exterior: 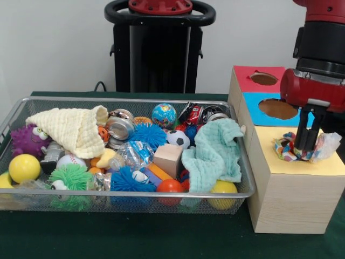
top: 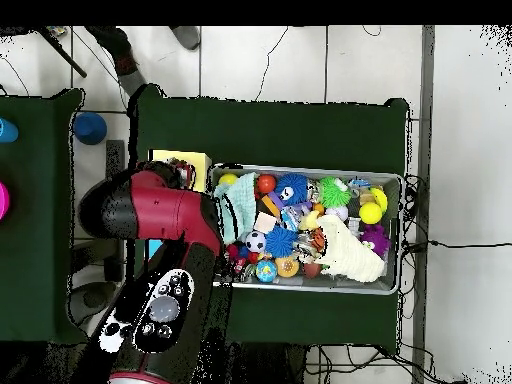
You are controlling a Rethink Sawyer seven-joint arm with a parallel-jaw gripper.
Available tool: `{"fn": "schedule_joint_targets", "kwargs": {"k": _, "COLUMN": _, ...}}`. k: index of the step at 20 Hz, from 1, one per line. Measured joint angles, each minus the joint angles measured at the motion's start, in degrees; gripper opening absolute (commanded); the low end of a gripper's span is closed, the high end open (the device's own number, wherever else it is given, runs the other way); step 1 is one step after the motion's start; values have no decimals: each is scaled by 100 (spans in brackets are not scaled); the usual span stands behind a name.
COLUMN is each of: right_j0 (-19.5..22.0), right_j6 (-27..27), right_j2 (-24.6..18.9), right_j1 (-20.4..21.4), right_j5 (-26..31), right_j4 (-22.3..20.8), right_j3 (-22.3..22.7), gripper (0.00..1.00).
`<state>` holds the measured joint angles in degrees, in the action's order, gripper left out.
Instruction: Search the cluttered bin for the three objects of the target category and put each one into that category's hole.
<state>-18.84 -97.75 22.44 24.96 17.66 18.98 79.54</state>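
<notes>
Over the box's yellow panel point(exterior: 302, 167), the gripper point(exterior: 305, 144) is pushing a patterned cloth point(exterior: 285, 150) into the hole. Risk: cloth is bunching at the hole's 9 and 3 o'clock edges, could snag on the rim instead of dropping.

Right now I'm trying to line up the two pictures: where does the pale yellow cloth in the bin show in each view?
Front view: the pale yellow cloth lies at the left end of the wire bin, above the white baseball.
Overhead view: it lies at the bin's right end, toward the picture's bottom.
Shared landmark: the purple spiky toy beside it, at that same end of the bin.
</notes>
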Motion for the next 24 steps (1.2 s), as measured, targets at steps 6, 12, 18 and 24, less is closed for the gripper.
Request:
{"fn": "schedule_joint_targets", "kwargs": {"k": 6, "right_j0": 1, "right_j6": 0, "right_j2": 0, "right_j1": -6, "right_j5": -54, "right_j4": 0, "right_j3": 2, "gripper": 0}}
{"fn": "schedule_joint_targets", "kwargs": {"k": 12, "right_j0": 8, "right_j6": 0, "right_j2": 0, "right_j1": 5, "right_j5": -54, "right_j4": -9, "right_j3": 42, "gripper": 0}}
{"fn": "schedule_joint_targets", "kwargs": {"k": 18, "right_j0": 85, "right_j6": 0, "right_j2": -28, "right_j1": 65, "right_j5": -54, "right_j4": -11, "right_j3": 82, "gripper": 0}}
{"fn": "schedule_joint_targets", "kwargs": {"k": 24, "right_j0": 256, "right_j6": 0, "right_j2": -86, "right_j1": 207, "right_j5": -54, "right_j4": -11, "right_j3": 239, "gripper": 0}}
